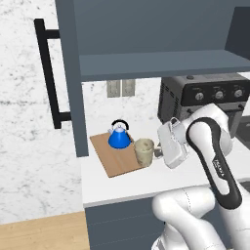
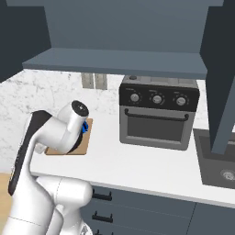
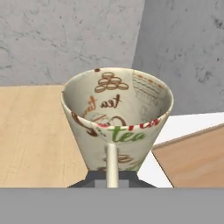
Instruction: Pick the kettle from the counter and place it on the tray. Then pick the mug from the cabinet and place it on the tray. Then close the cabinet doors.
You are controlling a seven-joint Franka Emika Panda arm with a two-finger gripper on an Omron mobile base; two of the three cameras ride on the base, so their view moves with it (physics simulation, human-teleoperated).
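In the left base view, the left cabinet door [image 1: 73, 73] stands swung open at the far left, its long black bar handle [image 1: 49, 73] facing the marbled wall. Right of it, on the white counter [image 1: 117, 188], lies the wooden tray [image 1: 114, 163]. The blue kettle [image 1: 119, 135] sits upright on the tray's far part. Just right of the kettle, the beige mug [image 1: 144, 151] hangs in the air near the tray's right edge, upright, with the gripper [image 1: 158, 151] clamped on its handle side. The hand view confirms this: the jaws are closed on the mug's thin handle [image 3: 112, 164], and the mug's printed inside faces the camera. Above, the cabinet [image 1: 161, 63] shelf runs across the view. Farther right on the counter stands a dark toaster oven [image 2: 158, 114] with three knobs. At the far right of the right base view, the other cabinet door [image 2: 220, 69] hangs open over a dark sink [image 2: 218, 170].
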